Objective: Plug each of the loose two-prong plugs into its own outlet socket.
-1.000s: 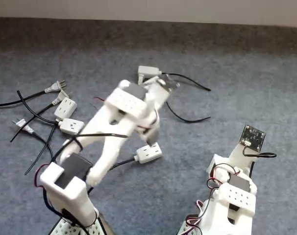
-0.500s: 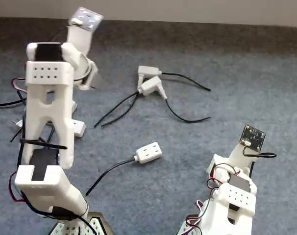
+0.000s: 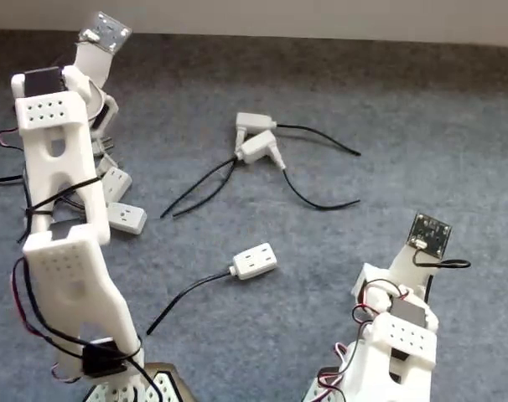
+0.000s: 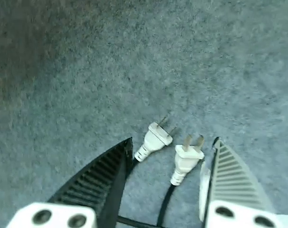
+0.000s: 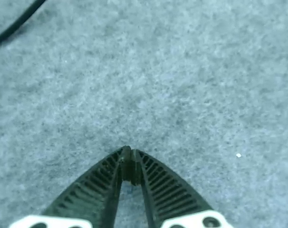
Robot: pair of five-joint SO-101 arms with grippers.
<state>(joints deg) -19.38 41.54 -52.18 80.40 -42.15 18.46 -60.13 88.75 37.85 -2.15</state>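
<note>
Left gripper (image 4: 172, 140) gapes over two plugs (image 4: 187, 154); right gripper (image 5: 131, 154) pinched closed, empty. Light, cord-tugged, we judge: we'd pinch the moulded body.

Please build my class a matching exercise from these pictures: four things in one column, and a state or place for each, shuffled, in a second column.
Things
1. left claw
2. right claw
3. lone socket
4. two loose plugs

States
a. side by side on the carpet, prongs bare
b. shut, above bare carpet
c. mid-carpet, nothing plugged in
d. open, fingers wide apart

Pairs: 1-d; 2-b; 3-c; 4-a
</note>
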